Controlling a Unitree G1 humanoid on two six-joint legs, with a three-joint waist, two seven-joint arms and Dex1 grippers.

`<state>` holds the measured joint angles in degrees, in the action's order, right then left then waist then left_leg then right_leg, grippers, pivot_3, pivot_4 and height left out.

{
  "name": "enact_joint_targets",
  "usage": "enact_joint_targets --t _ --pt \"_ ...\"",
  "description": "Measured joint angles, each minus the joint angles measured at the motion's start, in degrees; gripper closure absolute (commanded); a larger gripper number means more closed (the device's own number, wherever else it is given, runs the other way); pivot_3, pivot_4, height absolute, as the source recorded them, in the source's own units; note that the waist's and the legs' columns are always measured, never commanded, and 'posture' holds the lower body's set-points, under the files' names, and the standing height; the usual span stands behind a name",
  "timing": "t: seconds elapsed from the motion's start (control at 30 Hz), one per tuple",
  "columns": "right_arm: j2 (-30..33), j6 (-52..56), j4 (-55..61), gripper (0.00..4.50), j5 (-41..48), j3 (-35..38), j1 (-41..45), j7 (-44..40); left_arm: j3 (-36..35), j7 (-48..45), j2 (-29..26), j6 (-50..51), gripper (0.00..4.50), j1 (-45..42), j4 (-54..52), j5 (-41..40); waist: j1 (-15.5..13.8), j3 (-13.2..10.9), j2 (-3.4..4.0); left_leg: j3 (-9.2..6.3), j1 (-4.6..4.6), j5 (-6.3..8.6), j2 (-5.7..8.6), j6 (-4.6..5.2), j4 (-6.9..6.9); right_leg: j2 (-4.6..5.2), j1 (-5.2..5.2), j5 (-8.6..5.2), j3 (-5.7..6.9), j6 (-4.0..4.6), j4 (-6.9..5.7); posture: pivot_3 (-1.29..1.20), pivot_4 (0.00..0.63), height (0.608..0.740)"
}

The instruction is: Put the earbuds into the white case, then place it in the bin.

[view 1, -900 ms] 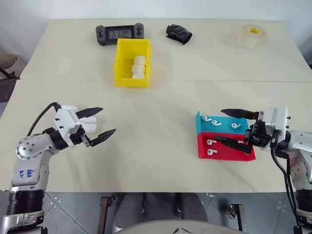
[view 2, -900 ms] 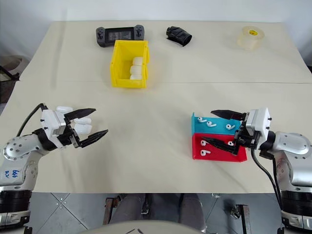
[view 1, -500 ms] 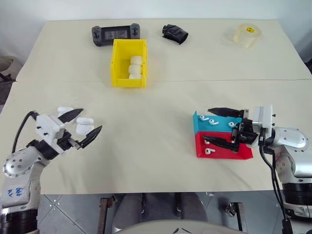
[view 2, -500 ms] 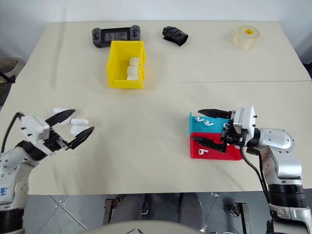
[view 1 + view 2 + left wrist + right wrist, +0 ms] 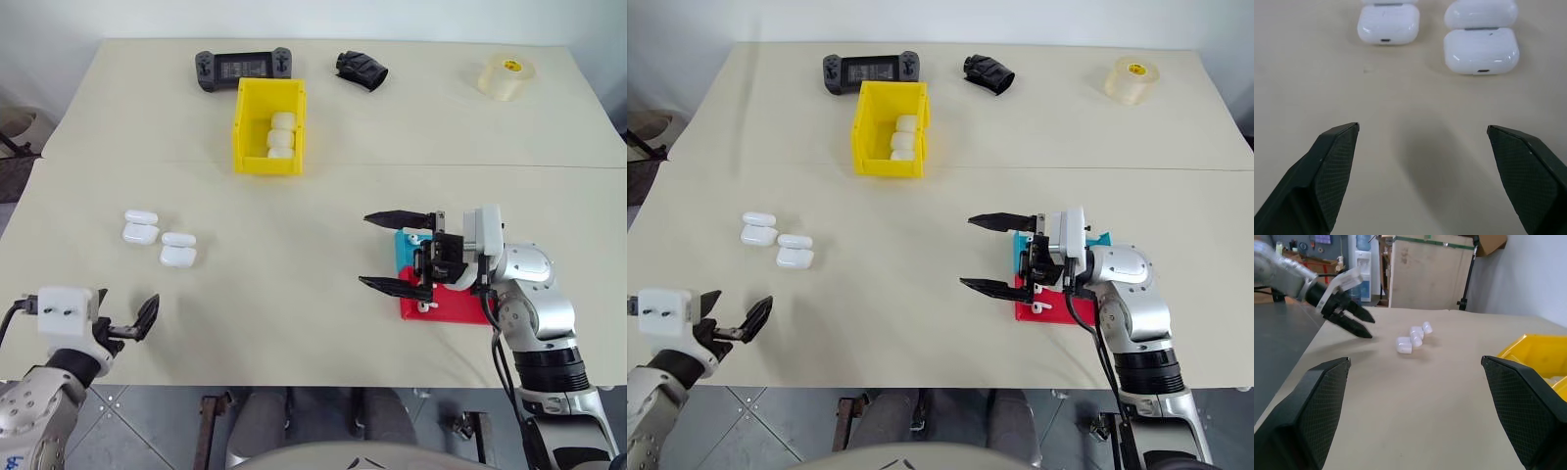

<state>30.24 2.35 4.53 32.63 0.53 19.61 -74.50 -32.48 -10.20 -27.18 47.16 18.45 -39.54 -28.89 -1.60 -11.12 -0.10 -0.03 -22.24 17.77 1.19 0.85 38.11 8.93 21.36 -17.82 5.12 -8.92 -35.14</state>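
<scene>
Each arm ended in a white, boxy wrist block with small dark screw heads, and from it sprang two black, tapering fingers. The left gripper [image 5: 733,324] showed its block as a plain white cuboid with a thin black cable leaving its left side; behind it the forearm was rounded silver-grey metal. The right gripper [image 5: 397,252] carried a black mechanism between block and fingers, and its arm ran back through smooth silver-grey shells to a ribbed black collar, with black cables looping alongside. Seen close, the fingers [image 5: 1327,169] had a fine cross-hatched texture and flat, angled tips, broad at the base and narrowing outward
</scene>
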Motion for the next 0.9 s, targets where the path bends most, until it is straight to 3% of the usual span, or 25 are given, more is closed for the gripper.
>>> enact_joint_targets --t 0.2,0.37,0.57,0.9 --pt "2.33 0.05 -0.85 0.00 0.12 0.83 -0.38 -1.02 -0.40 7.58 0.13 25.24 0.04 -14.92 -4.03 -7.28 0.67 0.02 -0.03 0.21 0.07 0.08 -0.06 -0.11 0.02 -0.37 0.10 -0.03 -0.27 0.07 -0.09 0.00 0.150 0.740" --pt "3.17 0.70 -0.62 0.00 0.55 1.78 -0.91 -1.28 -0.64 13.40 -1.41 43.70 0.04 -28.64 -3.95 -6.52 0.70 0.05 -0.07 0.26 0.13 0.10 -0.04 -0.17 0.06 -0.38 0.14 -0.05 -0.40 0.10 -0.23 0.00 0.150 0.740" --pt "3.23 1.92 0.42 0.00 0.65 1.88 -2.45 -1.07 2.52 19.88 -3.79 45.46 0.04 -35.93 3.56 -9.78 0.43 0.05 -0.08 0.29 0.13 0.12 -0.06 -0.21 0.08 -0.38 0.17 -0.05 -0.49 0.12 -0.22 0.00 0.150 0.740" --pt "2.87 3.22 4.34 0.00 0.72 1.89 -4.40 0.65 8.83 32.36 -9.28 45.49 0.04 -41.12 15.98 -25.25 0.34 0.04 -0.08 0.29 0.13 0.15 -0.12 -0.25 0.07 -0.36 0.22 -0.06 -0.56 0.12 -0.25 0.00 0.150 0.740"
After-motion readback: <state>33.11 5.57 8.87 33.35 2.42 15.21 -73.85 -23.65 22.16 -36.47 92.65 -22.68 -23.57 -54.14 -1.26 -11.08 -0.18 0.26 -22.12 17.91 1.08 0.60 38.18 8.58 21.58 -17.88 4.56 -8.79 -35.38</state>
